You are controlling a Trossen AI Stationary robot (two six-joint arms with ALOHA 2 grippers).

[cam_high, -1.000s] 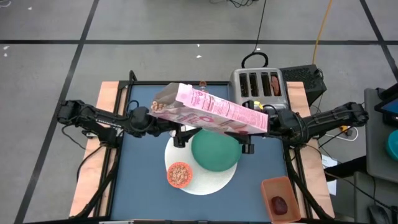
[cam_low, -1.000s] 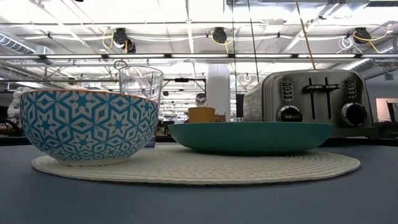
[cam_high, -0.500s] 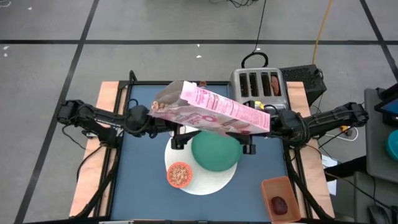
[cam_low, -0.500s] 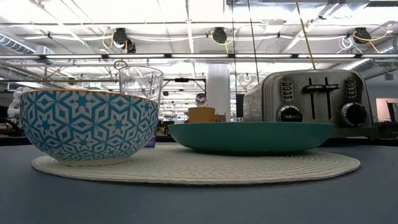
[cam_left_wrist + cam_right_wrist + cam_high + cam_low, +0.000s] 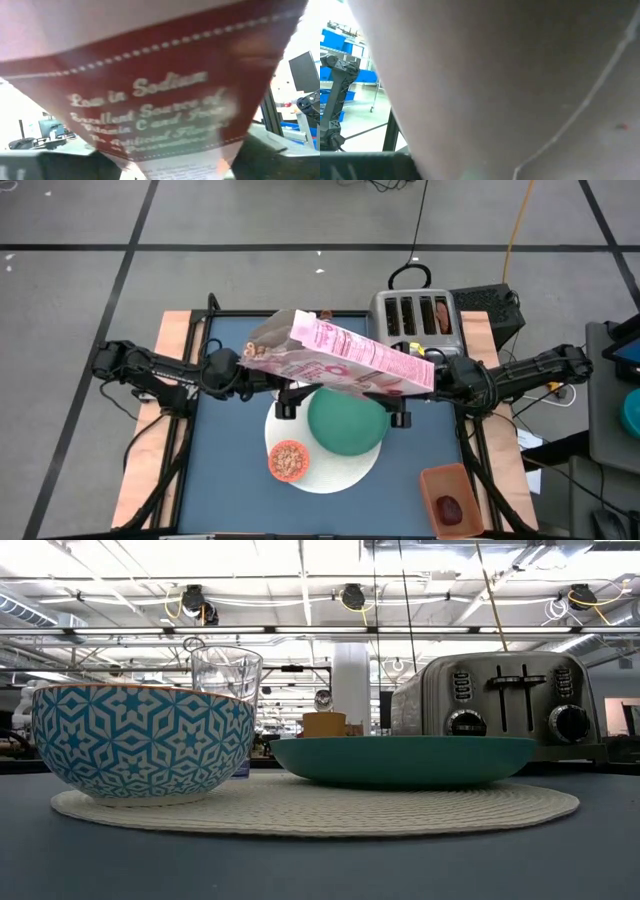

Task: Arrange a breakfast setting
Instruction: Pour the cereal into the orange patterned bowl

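Note:
A pink cereal box [image 5: 345, 360] hangs tilted above the table's middle, its open end [image 5: 258, 352] toward the left, between my two arms. My left gripper [image 5: 285, 402] and my right gripper [image 5: 398, 414] sit under it, the right one shut on it, the left one still closing. Below lie the round white mat [image 5: 325, 465], the green plate [image 5: 345, 425] and the small bowl [image 5: 288, 460] with cereal in it. The low view shows the bowl [image 5: 140, 740], a glass [image 5: 225, 670] and an orange cup [image 5: 323, 724] behind it. No spoon shows. My left gripper has the box's left half, near the open end, between its two fingers [image 5: 45, 165]; a printed dark red face [image 5: 150, 100] fills its wrist view. The box is lifted clear of the table and tilted. My right gripper holds the box's right half, toward its closed end [image 5: 420, 375]; the box [image 5: 520, 75] fills its wrist view and hides the place of contact.
The silver four-slot toaster [image 5: 415, 315] stands at the far right, close behind the box. An orange container [image 5: 450, 495] with dark red food [image 5: 450, 508] sits at the near right corner. The blue table top [image 5: 225, 470] is bare at the near left.
The cereal box has turned a little in the hold, its upper far corner shifting slightly toward the right; both arms have stayed almost in place.

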